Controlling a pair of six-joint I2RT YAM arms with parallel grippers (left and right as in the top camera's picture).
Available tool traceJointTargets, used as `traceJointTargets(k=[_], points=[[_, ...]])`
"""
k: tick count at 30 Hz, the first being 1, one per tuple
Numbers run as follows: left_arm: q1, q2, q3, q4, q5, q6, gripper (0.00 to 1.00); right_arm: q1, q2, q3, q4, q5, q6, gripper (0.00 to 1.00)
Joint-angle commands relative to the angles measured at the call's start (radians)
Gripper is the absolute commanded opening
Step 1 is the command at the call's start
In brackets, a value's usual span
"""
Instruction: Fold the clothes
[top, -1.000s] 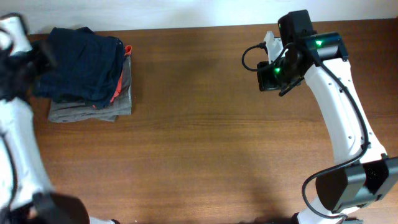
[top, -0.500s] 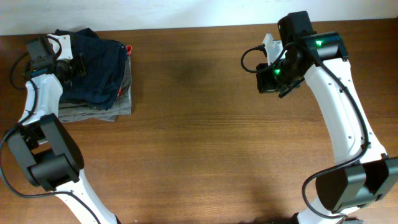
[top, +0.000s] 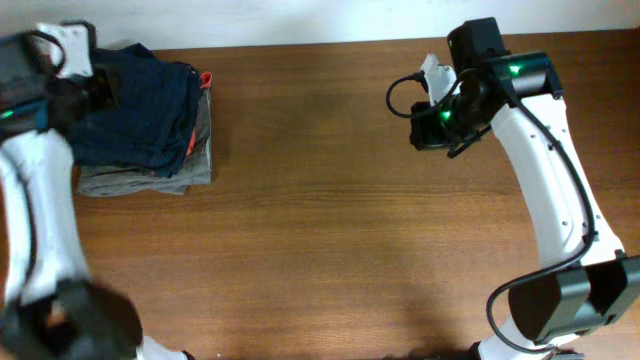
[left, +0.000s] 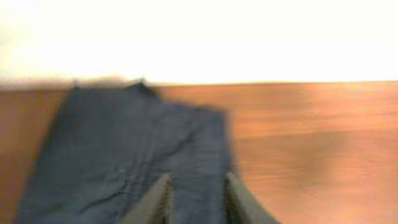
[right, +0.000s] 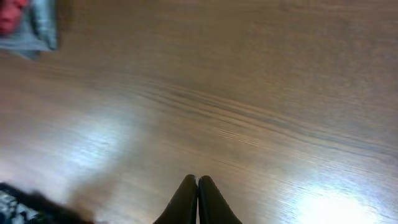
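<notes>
A stack of folded clothes sits at the table's far left: a navy garment (top: 150, 110) on top, a grey one (top: 150, 180) at the bottom and a red edge (top: 204, 80) between them. My left gripper (top: 90, 88) is blurred at the stack's left side. In the left wrist view its fingers (left: 196, 193) are apart and empty over the navy garment (left: 124, 143). My right gripper (top: 432, 72) hovers over bare table at the far right. Its fingers (right: 198, 186) are shut on nothing. A corner of the stack (right: 28, 25) shows in the right wrist view.
The brown wooden table (top: 330, 220) stretches between the two arms. A white wall runs along its far edge (left: 249, 37). The right arm's base (top: 570, 300) stands at the lower right.
My left arm came down to the stack, slowed there, has since risen fast off it and is now blurred, with its gripper still at the stack's left side. The right arm and the stack have hardly moved.
</notes>
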Motion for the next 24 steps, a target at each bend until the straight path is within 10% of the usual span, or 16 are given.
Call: traceJointTargets(k=[1,8,11,15,24], points=[[-0.023,-0.239,0.030,-0.184,0.136,0.124,0.35,-0.002,-0.080,0.081,0.005,-0.060,-0.003,0.08],[-0.094,-0.379,0.030,-0.528,0.097,0.191,0.99,-0.002,-0.256,0.152,0.060,0.063,-0.003,0.11],[-0.109,-0.406,0.030,-0.612,0.097,0.190,0.99,-0.002,-0.349,0.152,0.087,0.101,-0.003,0.19],[-0.110,-0.408,0.030,-0.653,0.094,0.190,0.99,-0.002,-0.447,0.152,0.082,0.101,-0.004,0.99],[-0.110,-0.406,0.030,-0.653,0.094,0.190,0.99,-0.002,-0.465,0.152,0.059,0.100,-0.003,0.99]])
